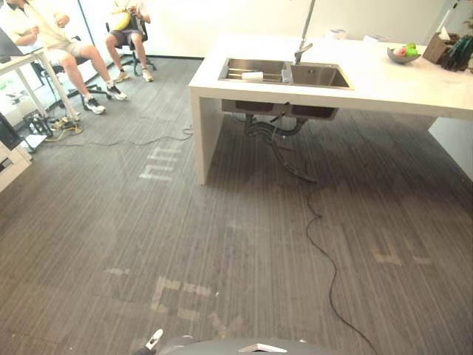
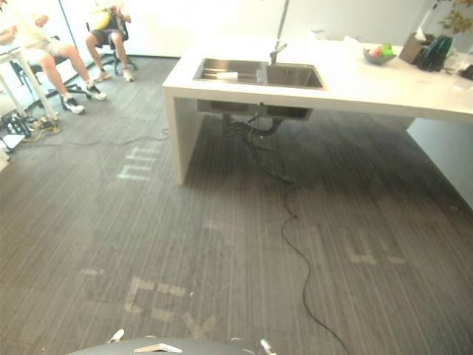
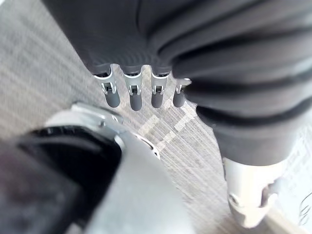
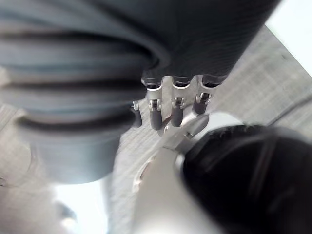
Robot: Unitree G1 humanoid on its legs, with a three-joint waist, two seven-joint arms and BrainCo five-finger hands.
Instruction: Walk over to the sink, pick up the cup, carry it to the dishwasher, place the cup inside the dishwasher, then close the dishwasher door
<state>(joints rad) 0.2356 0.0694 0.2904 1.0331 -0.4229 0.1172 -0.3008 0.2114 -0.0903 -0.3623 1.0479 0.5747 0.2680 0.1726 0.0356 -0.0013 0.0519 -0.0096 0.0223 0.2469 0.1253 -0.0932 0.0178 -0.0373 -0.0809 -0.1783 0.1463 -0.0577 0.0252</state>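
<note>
A white rectangular counter (image 1: 384, 89) with a stainless-steel double sink (image 1: 319, 77) set into its top stands across a grey striped carpet floor (image 1: 222, 244), well apart from the robot. The small white cup (image 1: 253, 75) lies inside the sink, in the basin on the left of the divider, on what looks like a rack of thin bars. A tall slim metal faucet (image 1: 304, 44) rises from the sink's back edge, just behind the divider. Further right of the sink on the same countertop sits a grey bowl of red and green fruit (image 1: 403, 55), and beyond that a brown box (image 1: 436, 47) beside some dark-green objects that are too small to make out.

Left of the sink and further back, two people sit on black office chairs: one in light clothes (image 1: 59, 44) by a white table's edge, the other (image 1: 129, 29) holding something yellow. On the carpet in front of the sink's left end, pale tape marks (image 1: 159, 166) form short stripes, and more faded marks lie nearer the robot.

The robot's left hand (image 3: 135, 95) hangs over the carpet, its silver, dark-tipped fingers straight and relaxed, grasping nothing. The right hand (image 4: 176, 109) is likewise released, its fingers extended in a row over the floor and empty. Both hands are well apart from the sink and the cup.
</note>
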